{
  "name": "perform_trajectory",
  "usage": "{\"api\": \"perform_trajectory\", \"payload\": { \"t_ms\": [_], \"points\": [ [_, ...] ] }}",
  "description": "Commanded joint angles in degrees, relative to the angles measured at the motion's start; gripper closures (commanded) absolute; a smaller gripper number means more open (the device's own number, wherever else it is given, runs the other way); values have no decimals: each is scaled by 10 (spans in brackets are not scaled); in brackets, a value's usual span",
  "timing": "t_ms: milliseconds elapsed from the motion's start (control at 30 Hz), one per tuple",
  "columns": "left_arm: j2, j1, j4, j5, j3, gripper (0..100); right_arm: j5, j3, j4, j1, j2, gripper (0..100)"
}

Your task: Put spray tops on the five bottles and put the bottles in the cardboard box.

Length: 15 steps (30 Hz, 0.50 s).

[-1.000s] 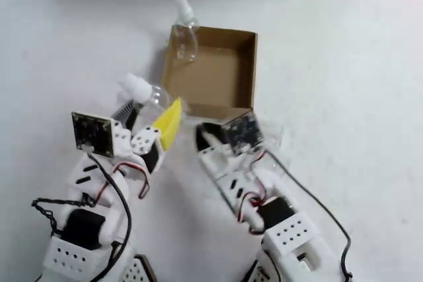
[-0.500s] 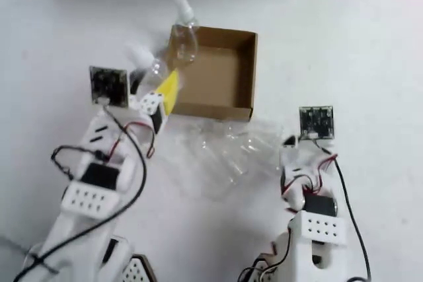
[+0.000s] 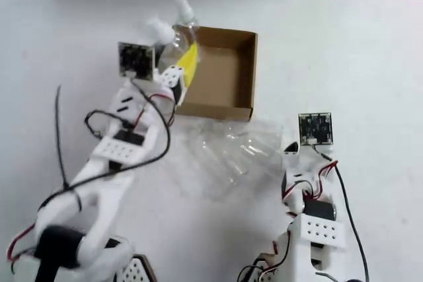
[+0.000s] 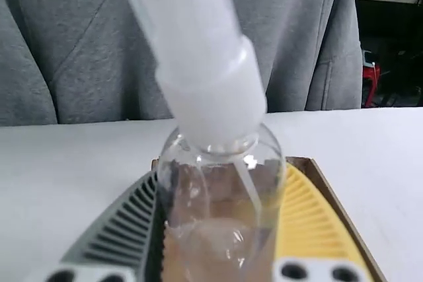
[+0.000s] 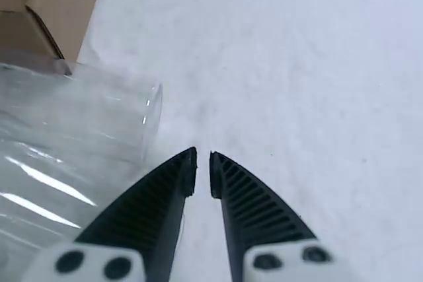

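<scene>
over the left wall of the cardboard box (image 3: 225,74) my left gripper (image 4: 218,249) pinches the capped bottle (image 4: 218,176), close to another bottle (image 3: 187,12) at the far corner. if released here, i fear it hits the wall or that bottle and falls outside. the right gripper (image 5: 202,175) is nearly pressed together, empty.

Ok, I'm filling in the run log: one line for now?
left gripper: shut on capped bottle at cardboard box | right gripper: shut, empty | clear bottles: on table
</scene>
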Motion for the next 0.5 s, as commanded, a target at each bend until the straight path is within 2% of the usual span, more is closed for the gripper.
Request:
{"api": "perform_trajectory", "payload": {
  "t_ms": [0, 400, 467],
  "points": [
    [74, 5, -23, -5, -107, 978, 7, -6, -11, 6, 3, 981],
    [236, 4, -24, -6, -209, 977, 7, -5, -18, 6, 3, 981],
    [252, 4, -24, -26, -218, 977, 7, -5, -18, 6, 3, 981]
  ]
}}
